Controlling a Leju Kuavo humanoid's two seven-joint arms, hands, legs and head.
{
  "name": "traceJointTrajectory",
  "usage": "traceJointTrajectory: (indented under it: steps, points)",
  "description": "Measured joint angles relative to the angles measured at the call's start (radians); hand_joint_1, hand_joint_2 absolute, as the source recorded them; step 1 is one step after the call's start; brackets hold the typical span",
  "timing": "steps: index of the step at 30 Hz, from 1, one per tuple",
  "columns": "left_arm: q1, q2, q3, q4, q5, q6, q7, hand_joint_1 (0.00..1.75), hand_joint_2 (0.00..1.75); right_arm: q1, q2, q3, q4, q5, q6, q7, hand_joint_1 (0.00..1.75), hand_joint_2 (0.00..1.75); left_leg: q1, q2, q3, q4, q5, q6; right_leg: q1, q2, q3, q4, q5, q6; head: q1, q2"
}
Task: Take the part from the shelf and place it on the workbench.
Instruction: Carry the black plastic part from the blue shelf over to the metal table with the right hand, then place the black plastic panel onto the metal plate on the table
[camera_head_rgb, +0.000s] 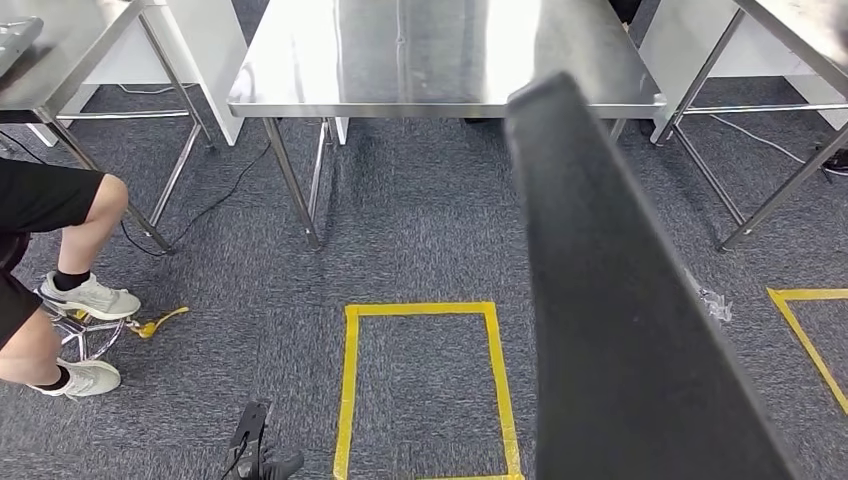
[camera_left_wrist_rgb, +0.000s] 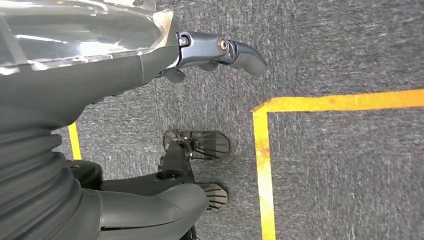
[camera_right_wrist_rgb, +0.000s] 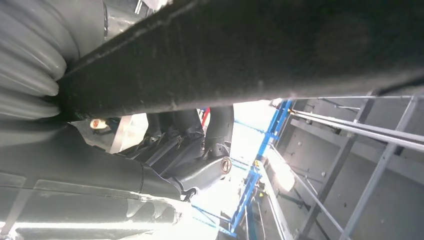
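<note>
Our right hand (camera_right_wrist_rgb: 200, 160) grips the part (camera_head_rgb: 620, 300), a long dark panel; our fingers are curled beneath it in the right wrist view. Our left hand (camera_left_wrist_rgb: 220, 52) hangs loose over the carpet, holding nothing. The part juts forward toward the steel workbench (camera_head_rgb: 420, 60), its far end near the workbench's front edge. We judge it could strike that edge if carried low.
</note>
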Motion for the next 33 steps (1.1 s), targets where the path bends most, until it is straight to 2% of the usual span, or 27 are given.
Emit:
traceJointTrajectory:
  steps: [2,3,5,7,8,9,11,12,13,15,17,18,19,21,22,23,24,25,26,27,28,29,32,33]
  points:
    - [0.0,0.0,0.003,-0.001,0.0,0.001,-0.001,0.0,1.75,-0.002,-0.001,0.001,0.0,0.0,0.0,0.002,1.75,1.75,0.001,0.001,0.007,-0.007,0.003,0.015,-0.001,-0.002,-0.004,0.005,-0.005,0.01,0.0,0.0]
    - [-0.001,0.0,0.004,-0.001,0.0,0.002,-0.002,0.0,1.75,-0.004,-0.002,0.001,0.0,0.0,0.0,0.002,1.75,1.75,0.002,0.001,0.012,-0.011,0.003,0.022,-0.001,-0.004,-0.015,0.028,-0.016,0.012,0.002,0.0]
    - [-0.002,0.0,0.008,-0.001,0.0,0.003,-0.003,0.0,1.75,-0.007,-0.004,0.003,0.0,-0.001,0.0,0.003,1.75,1.75,0.003,0.003,0.02,-0.015,0.001,0.033,-0.002,-0.006,-0.074,0.141,-0.058,0.009,0.005,0.0]
    - [-0.001,-0.001,0.011,-0.001,-0.001,0.004,-0.004,0.0,1.75,-0.007,-0.005,0.005,0.002,-0.002,0.0,0.005,1.75,1.75,0.0,0.002,0.023,-0.015,-0.004,0.037,-0.001,-0.006,-0.153,0.271,-0.092,0.009,0.008,0.0]
    - [0.001,-0.002,0.011,-0.001,-0.001,0.004,-0.006,0.0,1.75,-0.006,-0.006,0.006,0.003,-0.002,0.0,0.005,1.75,1.75,-0.001,0.002,0.026,-0.014,-0.008,0.037,-0.001,-0.006,-0.173,0.294,-0.088,0.013,0.008,0.0]
    - [0.002,-0.003,0.011,-0.001,-0.002,0.006,-0.008,0.0,1.75,-0.006,-0.007,0.007,0.005,-0.002,0.0,0.006,1.75,1.75,-0.001,0.001,0.031,-0.014,-0.012,0.037,-0.001,-0.006,-0.172,0.275,-0.069,0.02,0.009,0.0]
    - [0.003,-0.007,0.012,-0.001,-0.003,0.009,-0.013,0.0,1.75,-0.006,-0.008,0.009,0.006,-0.002,0.0,0.006,1.75,1.75,-0.002,-0.001,0.045,-0.014,-0.022,0.033,-0.001,-0.009,-0.116,0.138,-0.002,0.032,0.009,0.0]
    - [0.003,-0.009,0.012,-0.002,-0.004,0.01,-0.014,0.0,1.75,-0.006,-0.009,0.009,0.006,-0.002,0.0,0.006,1.75,1.75,-0.004,-0.002,0.051,-0.014,-0.029,0.028,0.001,-0.012,-0.083,0.071,0.025,0.031,0.01,0.0]
    - [0.003,-0.01,0.012,-0.002,-0.004,0.011,-0.014,0.0,1.75,-0.007,-0.009,0.01,0.007,-0.003,0.0,0.006,1.75,1.75,-0.006,-0.002,0.056,-0.014,-0.035,0.023,0.003,-0.013,-0.059,0.025,0.04,0.025,0.01,0.0]
    - [0.004,-0.011,0.012,-0.004,-0.004,0.012,-0.013,0.0,1.75,-0.007,-0.011,0.011,0.008,-0.004,0.0,0.006,1.75,1.75,-0.009,-0.002,0.06,-0.014,-0.045,0.013,0.009,-0.012,-0.045,0.004,0.04,0.005,0.01,0.0]
    - [0.004,-0.011,0.014,-0.008,-0.004,0.012,-0.012,0.0,1.75,-0.007,-0.013,0.011,0.009,-0.006,0.0,0.006,1.75,1.75,-0.006,0.0,0.061,-0.01,-0.054,0.002,0.005,-0.01,-0.039,0.002,0.034,-0.011,0.01,0.0]
    - [0.004,-0.011,0.015,-0.01,-0.004,0.012,-0.012,0.0,1.75,-0.008,-0.013,0.011,0.009,-0.007,0.0,0.006,1.75,1.75,-0.005,0.0,0.053,0.009,-0.065,-0.004,0.001,-0.009,-0.033,0.0,0.031,-0.019,0.009,0.0]
    - [0.004,-0.011,0.016,-0.012,-0.005,0.011,-0.01,0.0,1.75,-0.009,-0.014,0.012,0.009,-0.008,0.0,0.006,1.75,1.75,-0.003,0.001,0.033,0.049,-0.084,-0.01,-0.003,-0.008,-0.026,-0.003,0.028,-0.027,0.008,0.0]
    - [0.007,-0.011,0.018,-0.013,-0.005,0.01,-0.006,0.0,1.75,-0.012,-0.014,0.014,0.012,-0.01,0.0,0.006,1.75,1.75,0.001,0.001,-0.043,0.179,-0.132,-0.019,-0.003,-0.008,-0.014,-0.004,0.018,-0.04,0.006,0.0]
    - [0.009,-0.011,0.018,-0.013,-0.005,0.009,-0.004,0.0,1.75,-0.013,-0.014,0.016,0.014,-0.011,0.0,0.005,1.75,1.75,0.003,0.001,-0.084,0.241,-0.148,-0.022,-0.002,-0.008,-0.008,-0.004,0.012,-0.043,0.006,0.0]
    - [0.012,-0.011,0.019,-0.013,-0.005,0.01,-0.003,0.0,1.75,-0.014,-0.014,0.017,0.016,-0.013,0.0,0.005,1.75,1.75,0.004,0.001,-0.115,0.275,-0.146,-0.023,-0.002,-0.006,-0.002,-0.003,0.006,-0.044,0.006,0.0]
    - [0.013,-0.011,0.019,-0.013,-0.005,0.01,-0.003,0.0,1.75,-0.014,-0.014,0.017,0.018,-0.014,-0.001,0.005,1.75,1.75,0.004,0.001,-0.127,0.271,-0.122,-0.024,-0.001,-0.004,0.006,-0.003,-0.001,-0.042,0.005,0.0]
    - [0.014,-0.01,0.019,-0.013,-0.005,0.01,-0.003,0.0,1.75,-0.014,-0.014,0.017,0.02,-0.015,-0.001,0.005,1.75,1.75,0.004,0.001,-0.118,0.228,-0.08,-0.022,-0.001,-0.002,0.017,-0.003,-0.008,-0.04,0.004,0.0]
    - [0.014,-0.01,0.02,-0.013,-0.005,0.01,-0.003,0.0,1.75,-0.015,-0.014,0.018,0.021,-0.016,-0.001,0.005,1.75,1.75,0.004,0.001,-0.094,0.159,-0.03,-0.018,-0.001,0.0,0.028,-0.004,-0.016,-0.037,0.003,0.0]
    - [0.013,-0.009,0.021,-0.013,-0.005,0.011,-0.003,0.0,1.75,-0.016,-0.014,0.019,0.022,-0.017,-0.001,0.005,1.75,1.75,0.003,0.002,-0.065,0.091,0.004,-0.012,0.001,0.001,0.036,-0.004,-0.025,-0.032,0.003,0.0]
    - [0.012,-0.009,0.022,-0.014,-0.005,0.011,-0.002,0.0,1.75,-0.018,-0.014,0.019,0.022,-0.018,-0.002,0.005,1.75,1.75,0.0,0.002,-0.04,0.04,0.021,-0.006,0.003,0.002,0.042,-0.004,-0.032,-0.027,0.003,0.0]
    - [0.011,-0.009,0.024,-0.014,-0.005,0.012,-0.002,0.0,1.75,-0.02,-0.014,0.019,0.023,-0.018,-0.002,0.004,1.75,1.75,-0.003,0.002,-0.024,0.011,0.025,0.001,0.005,0.002,0.047,-0.006,-0.036,-0.021,0.003,0.0]
    - [0.01,-0.009,0.025,-0.016,-0.005,0.013,-0.001,0.0,1.75,-0.022,-0.016,0.02,0.024,-0.019,-0.003,0.004,1.75,1.75,-0.006,0.001,-0.005,-0.009,0.013,0.02,0.005,0.001,0.054,0.001,-0.037,0.0,0.003,0.0]
    - [0.01,-0.009,0.026,-0.016,-0.005,0.014,-0.002,0.0,1.75,-0.023,-0.016,0.021,0.024,-0.019,-0.004,0.004,1.75,1.75,-0.003,0.001,0.005,-0.014,0.012,0.026,0.004,-0.001,0.046,0.02,-0.04,0.004,0.005,0.0]
